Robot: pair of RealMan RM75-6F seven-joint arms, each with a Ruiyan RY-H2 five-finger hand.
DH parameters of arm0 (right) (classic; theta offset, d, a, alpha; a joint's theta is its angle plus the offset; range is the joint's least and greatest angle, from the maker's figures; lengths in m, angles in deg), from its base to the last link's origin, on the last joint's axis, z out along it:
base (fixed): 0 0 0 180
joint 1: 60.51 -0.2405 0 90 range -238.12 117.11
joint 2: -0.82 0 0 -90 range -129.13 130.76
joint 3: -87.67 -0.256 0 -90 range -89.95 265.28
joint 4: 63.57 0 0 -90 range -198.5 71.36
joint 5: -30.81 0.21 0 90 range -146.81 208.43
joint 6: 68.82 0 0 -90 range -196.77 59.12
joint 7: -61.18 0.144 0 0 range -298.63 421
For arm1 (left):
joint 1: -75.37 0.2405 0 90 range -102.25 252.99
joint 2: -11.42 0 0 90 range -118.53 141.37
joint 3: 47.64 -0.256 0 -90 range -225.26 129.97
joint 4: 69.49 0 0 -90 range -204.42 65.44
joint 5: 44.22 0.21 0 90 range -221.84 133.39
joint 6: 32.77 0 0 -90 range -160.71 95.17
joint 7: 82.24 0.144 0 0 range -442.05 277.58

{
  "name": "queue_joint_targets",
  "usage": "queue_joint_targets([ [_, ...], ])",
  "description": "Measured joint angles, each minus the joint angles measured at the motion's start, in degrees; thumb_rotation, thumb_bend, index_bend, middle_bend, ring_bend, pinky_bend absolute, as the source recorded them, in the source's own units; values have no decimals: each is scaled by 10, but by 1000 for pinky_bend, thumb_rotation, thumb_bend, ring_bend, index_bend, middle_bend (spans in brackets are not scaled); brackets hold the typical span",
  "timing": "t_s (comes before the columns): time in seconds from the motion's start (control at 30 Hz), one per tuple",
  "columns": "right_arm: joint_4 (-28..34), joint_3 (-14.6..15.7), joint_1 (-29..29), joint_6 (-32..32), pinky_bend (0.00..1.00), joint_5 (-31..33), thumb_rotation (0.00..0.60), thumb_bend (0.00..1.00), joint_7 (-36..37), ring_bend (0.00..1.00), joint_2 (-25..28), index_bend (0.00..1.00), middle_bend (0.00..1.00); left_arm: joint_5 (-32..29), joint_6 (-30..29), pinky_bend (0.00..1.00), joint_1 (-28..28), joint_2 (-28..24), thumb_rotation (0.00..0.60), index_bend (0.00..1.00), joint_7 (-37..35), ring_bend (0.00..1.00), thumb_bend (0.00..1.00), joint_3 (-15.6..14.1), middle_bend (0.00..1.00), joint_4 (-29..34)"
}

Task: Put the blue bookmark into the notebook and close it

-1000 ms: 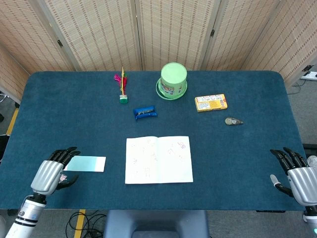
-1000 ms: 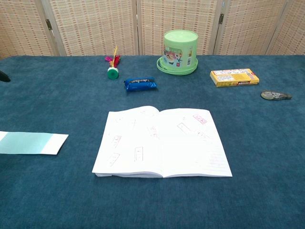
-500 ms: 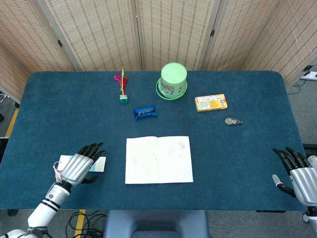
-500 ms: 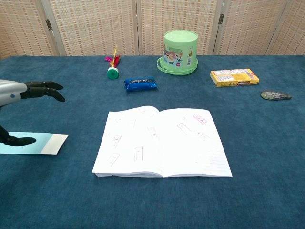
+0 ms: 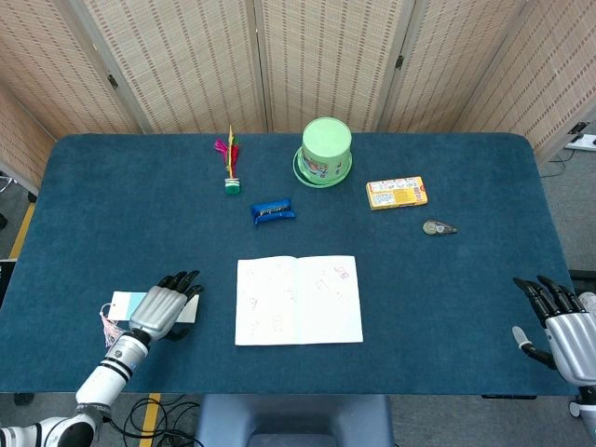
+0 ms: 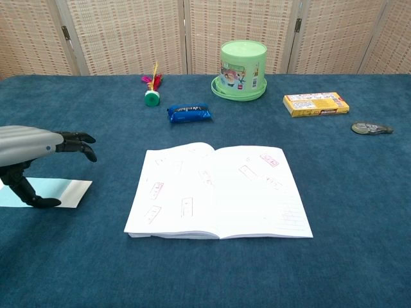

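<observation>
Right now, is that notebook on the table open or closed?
Open. The notebook lies flat with both pages spread and the centre fold showing. The blue bookmark is not in it; it lies on the table beside it, under the left hand.

I work at a staged test bench, not a home: a table [image 5: 93, 205] covered in dark blue felt, woven folding screens [image 5: 326, 56] walling it off well beyond my left hand [image 5: 160, 309], and cables [image 5: 163, 410] on grey floor below it.
</observation>
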Motion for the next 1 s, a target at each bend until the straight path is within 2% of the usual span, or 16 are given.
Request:
queue_joint_targets([
  [0.2,-4,0,-2,2,199,0,600,296,3,110,-2,115,214,-71,-5,161,-24,15,600,201,33,0,278,-10,0,-7],
  [0.4,-8,0,1,1,199,2,600,299,6,111,-4,116,214,-117,-12,161,-44,40,600,211,40,0,278,-15,0,-39],
  [0.7,-10,0,3,-3,199,3,600,299,8,111,-3,115,214,-167,-32,161,-64,45,600,208,66,0,279,-31,0,-44],
  [1.0,-8,0,6,-7,199,3,600,301,6,110,-1,115,214,-190,-34,160,-76,46,600,216,63,0,278,-45,0,-43],
])
